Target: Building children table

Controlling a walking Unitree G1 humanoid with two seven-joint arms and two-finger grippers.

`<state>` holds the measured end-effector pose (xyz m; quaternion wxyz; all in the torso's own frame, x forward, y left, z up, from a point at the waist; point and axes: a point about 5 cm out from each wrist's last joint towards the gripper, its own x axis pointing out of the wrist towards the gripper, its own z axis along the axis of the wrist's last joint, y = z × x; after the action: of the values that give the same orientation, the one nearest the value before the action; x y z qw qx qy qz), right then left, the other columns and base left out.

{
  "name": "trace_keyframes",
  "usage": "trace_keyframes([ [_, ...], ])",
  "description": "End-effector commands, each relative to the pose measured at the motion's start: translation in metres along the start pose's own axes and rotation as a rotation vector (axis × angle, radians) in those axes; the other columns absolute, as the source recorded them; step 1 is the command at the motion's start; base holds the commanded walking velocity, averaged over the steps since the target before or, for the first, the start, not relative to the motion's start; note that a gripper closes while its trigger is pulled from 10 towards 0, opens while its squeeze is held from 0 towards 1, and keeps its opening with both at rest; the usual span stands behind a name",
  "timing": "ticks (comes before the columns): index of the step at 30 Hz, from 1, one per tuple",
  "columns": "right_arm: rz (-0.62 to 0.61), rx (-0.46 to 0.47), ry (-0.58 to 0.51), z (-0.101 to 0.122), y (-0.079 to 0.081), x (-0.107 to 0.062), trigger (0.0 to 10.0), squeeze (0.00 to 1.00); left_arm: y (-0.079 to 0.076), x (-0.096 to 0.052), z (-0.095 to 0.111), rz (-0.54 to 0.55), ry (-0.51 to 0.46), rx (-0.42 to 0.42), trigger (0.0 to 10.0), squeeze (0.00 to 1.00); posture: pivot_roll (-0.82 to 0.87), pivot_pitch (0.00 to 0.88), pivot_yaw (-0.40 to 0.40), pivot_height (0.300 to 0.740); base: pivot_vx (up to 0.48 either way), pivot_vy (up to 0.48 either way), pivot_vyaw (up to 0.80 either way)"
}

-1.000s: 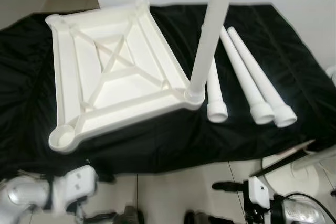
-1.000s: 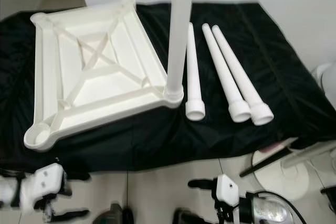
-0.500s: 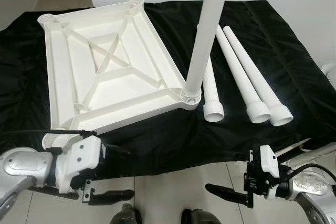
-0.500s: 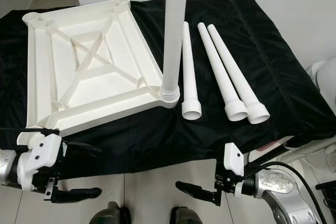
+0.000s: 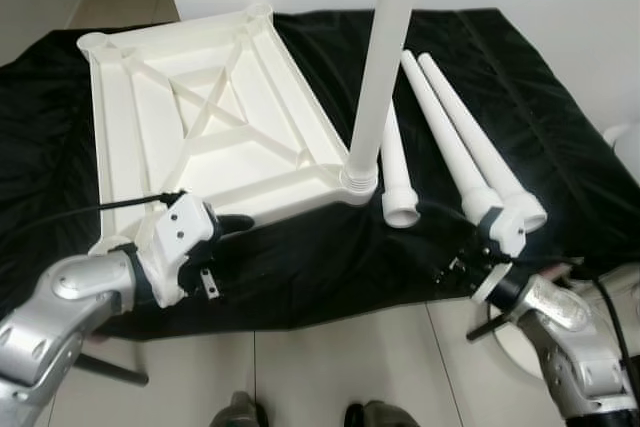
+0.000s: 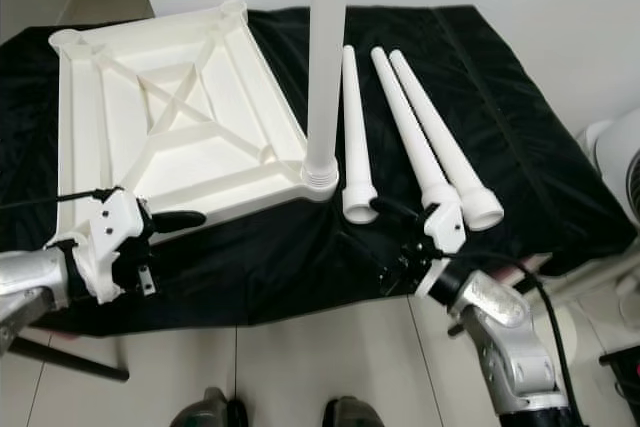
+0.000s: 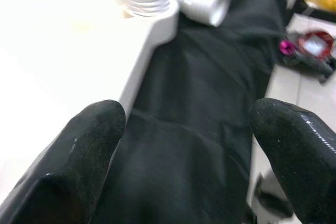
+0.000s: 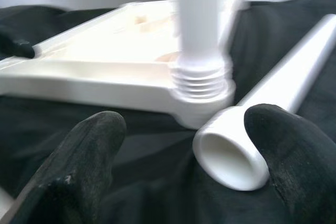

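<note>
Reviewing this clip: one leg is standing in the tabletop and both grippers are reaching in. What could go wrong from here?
1. The upright leg shows exposed thread at its corner socket, so it may not be fully seated; a knock from the right gripper could tilt it.
2. The nearest loose leg lies beside that socket; the open right gripper might close on the wrong one.
3. The left gripper, open at the tabletop edge, could shift it on the black cloth.

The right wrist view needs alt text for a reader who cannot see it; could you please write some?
Between the right tool's two open black fingers, a white table leg stands threaded into a corner of the upturned white tabletop. A loose leg lies beside it on black cloth, open end facing the camera.
</note>
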<state>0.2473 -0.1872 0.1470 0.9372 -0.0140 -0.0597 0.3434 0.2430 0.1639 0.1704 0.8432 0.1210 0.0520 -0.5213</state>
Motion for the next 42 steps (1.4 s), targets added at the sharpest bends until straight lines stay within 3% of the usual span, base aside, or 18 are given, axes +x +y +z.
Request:
trace_keyframes([
  [1, -0.068, 0.031, 0.007, -0.004, -0.004, 0.0, 10.0, 0.0, 0.014, -0.001, -0.001, 0.169, 0.012, -0.029, 10.0, 0.0, -0.06, 0.103, 0.043, 0.74, 0.0, 0.0, 0.0],
  [5, -0.13, 0.047, -0.003, -0.007, -0.007, 0.002, 10.0, 0.0, 0.026, 0.002, -0.002, 0.281, -0.008, -0.053, 10.0, 0.0, -0.06, 0.105, 0.046, 0.74, 0.0, 0.0, 0.0],
  [7, -0.169, 0.049, -0.014, -0.008, -0.009, 0.003, 10.0, 0.05, 0.032, 0.004, -0.002, 0.337, -0.019, -0.062, 10.0, 0.0, -0.06, 0.105, 0.046, 0.74, 0.0, 0.0, 0.0],
  [8, -0.218, 0.056, -0.029, -0.008, -0.011, 0.007, 10.0, 0.35, 0.039, 0.007, -0.003, 0.405, -0.018, -0.094, 10.0, 0.0, -0.07, 0.105, 0.048, 0.74, 0.0, 0.0, 0.0],
  [10, -0.238, 0.064, -0.036, -0.008, -0.012, 0.009, 10.0, 0.35, 0.042, 0.008, -0.005, 0.433, -0.003, -0.123, 10.0, 0.0, -0.07, 0.105, 0.048, 0.74, 0.0, 0.0, 0.0],
  [11, -0.258, 0.074, -0.037, -0.009, -0.012, 0.011, 10.0, 1.0, 0.045, 0.01, -0.005, 0.461, -0.011, -0.134, 10.0, 0.0, -0.07, 0.105, 0.048, 0.74, 0.0, 0.0, 0.0],
  [15, -0.364, 0.095, -0.044, -0.013, -0.015, 0.017, 10.0, 1.0, 0.049, 0.022, -0.002, 0.548, -0.084, -0.179, 10.0, 0.0, -0.07, 0.102, 0.049, 0.74, 0.0, 0.0, 0.0],
  [19, -0.412, 0.079, -0.03, -0.016, -0.016, 0.022, 10.0, 1.0, 0.045, 0.031, 0.002, 0.544, -0.112, -0.174, 10.0, 0.0, -0.07, 0.102, 0.049, 0.74, 0.0, 0.0, 0.0],
  [20, -0.432, 0.083, -0.021, -0.018, -0.016, 0.025, 10.0, 0.54, 0.042, 0.034, 0.003, 0.537, -0.122, -0.167, 10.0, 0.0, -0.08, 0.101, 0.051, 0.74, 0.0, 0.0, 0.0],
  [21, -0.452, 0.113, -0.028, -0.02, -0.015, 0.03, 10.0, 0.0, 0.038, 0.038, 0.004, 0.527, -0.125, -0.162, 10.0, 0.0, -0.08, 0.101, 0.052, 0.74, 0.0, 0.0, 0.0],
  [24, -0.465, 0.136, -0.034, -0.021, -0.014, 0.033, 10.0, 0.0, 0.036, 0.041, 0.005, 0.521, -0.127, -0.161, 10.0, 0.0, -0.08, 0.101, 0.052, 0.74, 0.0, 0.0, 0.0],
  [27, -0.509, 0.136, -0.026, -0.024, -0.009, 0.051, 10.0, 0.0, 0.032, 0.048, 0.008, 0.504, -0.123, -0.17, 10.0, 0.0, -0.07, 0.1, 0.058, 0.74, 0.0, 0.0, 0.0],
  [33, -0.514, 0.103, 0.009, -0.028, -0.003, 0.069, 10.0, 0.0, 0.035, 0.049, 0.015, 0.519, -0.136, -0.141, 10.0, 0.0, -0.06, 0.101, 0.052, 0.74, 0.0, 0.0, 0.0],
  [42, -0.544, 0.102, 0.038, -0.033, -0.001, 0.079, 10.0, 0.0, 0.034, 0.05, 0.018, 0.541, -0.148, -0.127, 10.0, 0.0, -0.05, 0.104, 0.037, 0.74, 0.0, 0.0, 0.0],
])
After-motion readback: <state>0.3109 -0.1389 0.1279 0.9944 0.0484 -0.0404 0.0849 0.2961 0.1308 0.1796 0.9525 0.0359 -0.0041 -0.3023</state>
